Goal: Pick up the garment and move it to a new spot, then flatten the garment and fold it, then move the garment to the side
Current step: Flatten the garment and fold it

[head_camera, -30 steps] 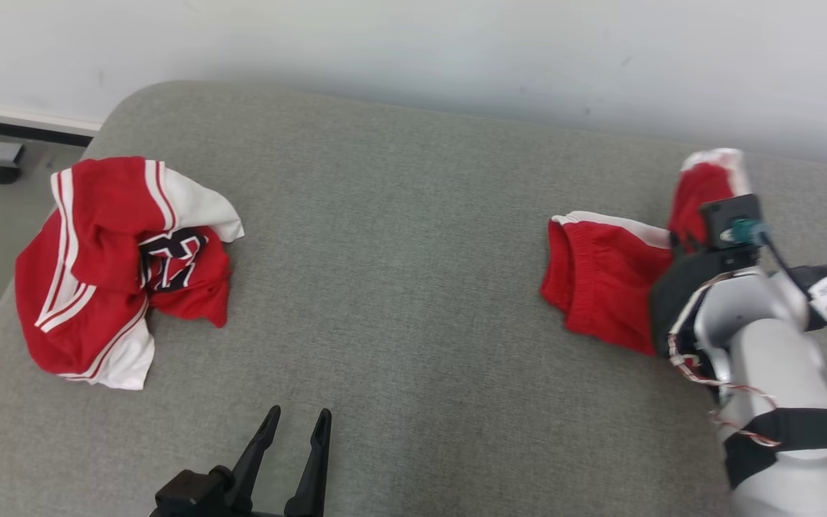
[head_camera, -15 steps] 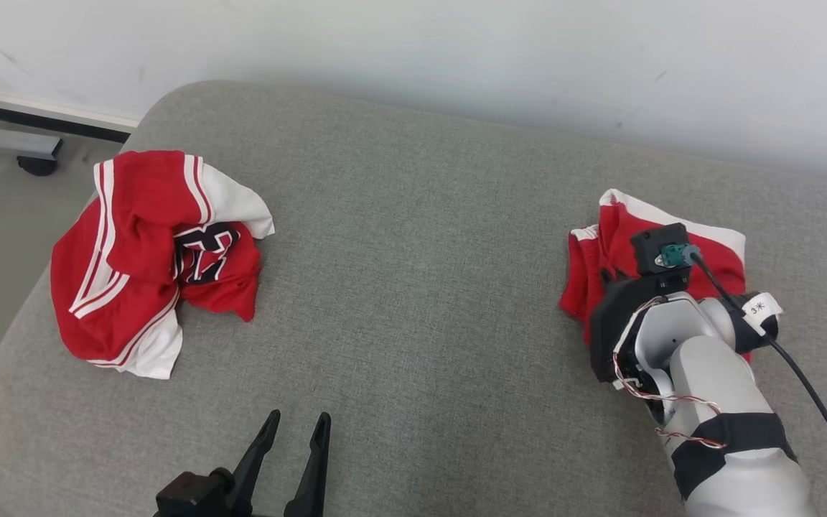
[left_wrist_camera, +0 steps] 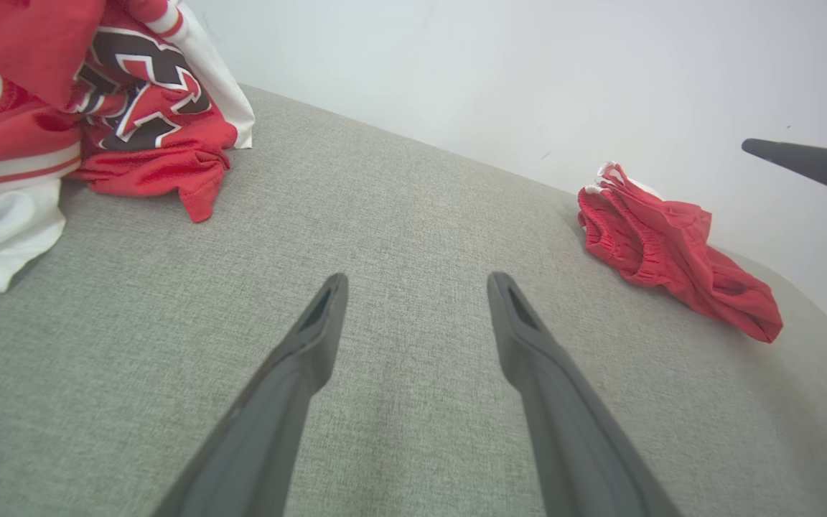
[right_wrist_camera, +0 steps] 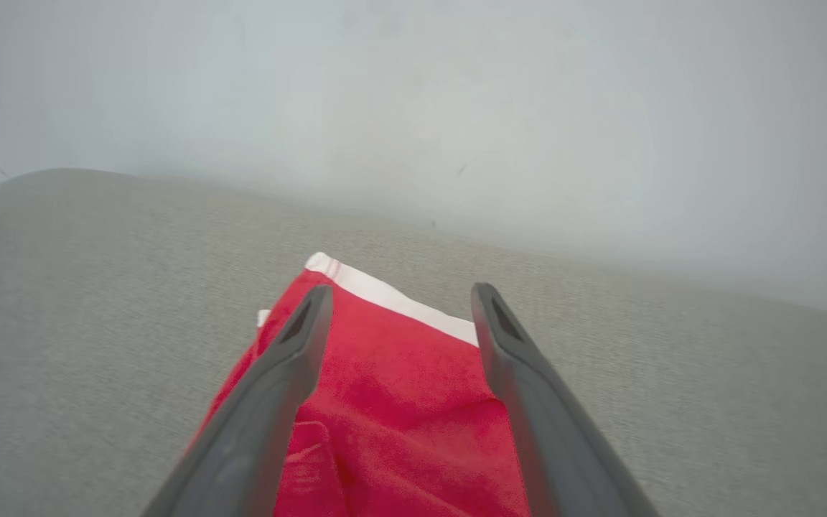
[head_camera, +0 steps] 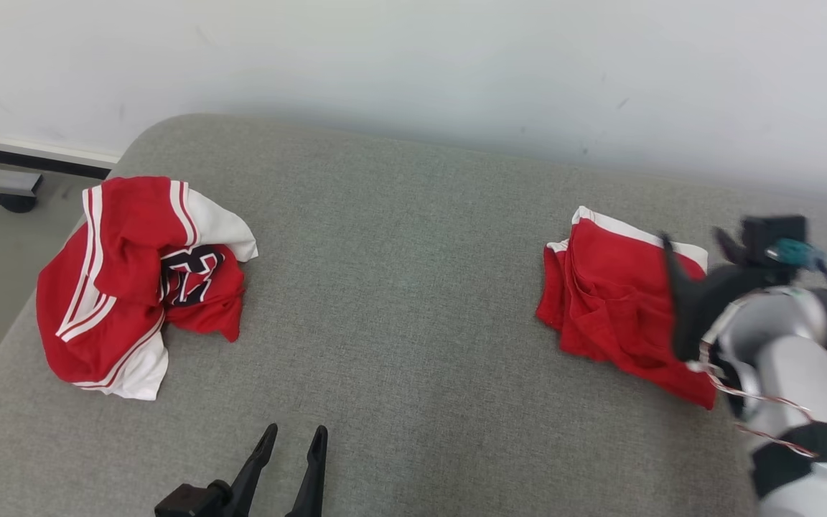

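– On the right side of the grey cushion (head_camera: 413, 316), red shorts (head_camera: 611, 301) lie beneath the right gripper (right_wrist_camera: 399, 294), its fingers spread wide and empty. How best to finish?
– Lift that arm straight up, so neither finger snags the fold. The left gripper (left_wrist_camera: 417, 280), equally wide, hovers near the front edge.
– And the shorts?
– Folded but rumpled, with a white band along the far edge.

On the cushion (head_camera: 399, 287), the jersey (head_camera: 126, 287) lies left, the shorts (head_camera: 611, 301) right.
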You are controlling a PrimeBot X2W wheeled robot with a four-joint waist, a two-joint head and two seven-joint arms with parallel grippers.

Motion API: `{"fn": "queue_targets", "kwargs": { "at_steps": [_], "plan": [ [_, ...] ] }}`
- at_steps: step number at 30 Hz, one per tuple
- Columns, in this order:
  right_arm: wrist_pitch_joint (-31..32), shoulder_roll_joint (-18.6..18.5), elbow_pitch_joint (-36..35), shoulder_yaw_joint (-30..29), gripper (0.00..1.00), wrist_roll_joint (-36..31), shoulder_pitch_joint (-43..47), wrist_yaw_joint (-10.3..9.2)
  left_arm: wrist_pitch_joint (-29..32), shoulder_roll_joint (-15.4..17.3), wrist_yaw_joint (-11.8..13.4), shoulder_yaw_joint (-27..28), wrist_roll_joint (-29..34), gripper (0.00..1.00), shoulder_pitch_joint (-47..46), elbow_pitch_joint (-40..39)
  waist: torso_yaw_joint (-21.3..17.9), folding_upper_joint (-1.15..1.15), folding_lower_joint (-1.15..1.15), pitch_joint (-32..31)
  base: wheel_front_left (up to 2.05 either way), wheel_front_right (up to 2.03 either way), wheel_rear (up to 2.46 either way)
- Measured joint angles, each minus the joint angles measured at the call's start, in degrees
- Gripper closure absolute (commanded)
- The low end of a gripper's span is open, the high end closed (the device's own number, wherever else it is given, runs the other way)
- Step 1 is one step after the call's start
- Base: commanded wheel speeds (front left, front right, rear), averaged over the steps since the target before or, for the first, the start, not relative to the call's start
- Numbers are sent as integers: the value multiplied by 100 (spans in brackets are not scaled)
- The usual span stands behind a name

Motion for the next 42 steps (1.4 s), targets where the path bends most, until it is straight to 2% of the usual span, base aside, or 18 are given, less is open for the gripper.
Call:
{"fn": "queue_targets", "kwargs": {
  "at_steps": [2,3,4,5,6,13,18,23,27,32,37,38,39,42],
  "plan": [
    [-18,-201,13,-245,0,-350,164,-1,0,-4,-1,-15,-3,0,0,-5,-17,0,0,-13,0,0,0],
    [-33,-261,44,-299,31,-528,216,-1,0,-3,-1,-16,-5,0,0,-11,-21,0,0,-3,0,0,0],
    [-33,-261,44,-299,71,-528,216,-1,0,-3,-1,-16,-5,0,0,-11,-21,0,0,-3,0,0,0],
    [-43,-272,96,-343,96,-653,248,-1,0,-3,-2,-22,-7,0,0,-16,-22,0,0,15,0,0,0],
    [-56,-257,166,-364,100,-720,266,-1,0,-4,-5,-29,-7,0,-1,-21,-23,0,0,37,0,0,0],
    [-336,-204,894,174,100,-1488,256,0,0,-16,-44,-74,-11,0,-69,-8,71,0,0,196,0,0,0],
    [-558,212,1373,800,100,-1514,237,0,0,-12,-41,-49,-36,0,-96,34,162,0,1,231,0,0,0],
    [-606,459,1461,1675,100,-1093,199,0,0,15,0,1,-58,0,-51,56,120,0,1,152,0,0,0],
    [-589,561,1277,2384,100,-714,206,0,0,8,1,-32,-58,0,-43,40,56,0,1,87,0,0,0],
    [-492,569,943,2652,100,-486,252,0,0,13,3,-53,-62,0,-43,27,45,0,1,64,0,0,0],
    [-290,582,503,2961,100,193,500,0,0,29,10,-55,-93,0,-29,35,55,0,1,11,0,0,0],
    [-287,593,374,2954,65,332,579,0,0,31,14,-58,-94,0,-20,37,58,0,1,-11,0,0,0],
    [-290,594,218,2887,0,415,654,0,0,34,15,-58,-98,0,-9,40,62,0,1,-36,0,0,0],
    [-431,584,-320,2250,0,547,992,0,0,62,59,-37,-99,0,22,27,70,0,1,-133,0,0,0]
  ]
}}
